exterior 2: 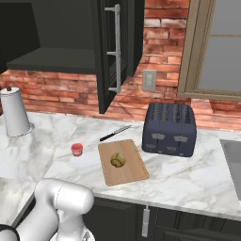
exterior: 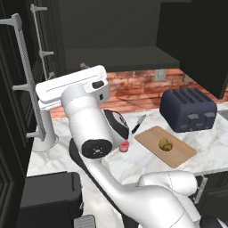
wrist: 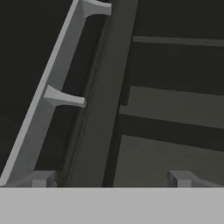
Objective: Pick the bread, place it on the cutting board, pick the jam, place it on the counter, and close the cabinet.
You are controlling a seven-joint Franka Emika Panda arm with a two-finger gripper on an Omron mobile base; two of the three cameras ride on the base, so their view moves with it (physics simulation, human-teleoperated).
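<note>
door (exterior: pixel 13 111) stiff, hinged; push near its bar handle (wrist: pixel 41 105) at 9 o'clock; tool (wrist: pixel 109 181) state unclear

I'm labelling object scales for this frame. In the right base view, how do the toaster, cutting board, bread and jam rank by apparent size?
Largest to smallest:
1. toaster
2. cutting board, close to the toaster in footprint but flat
3. bread and jam: these look about alike, so I won't rank them.
</note>
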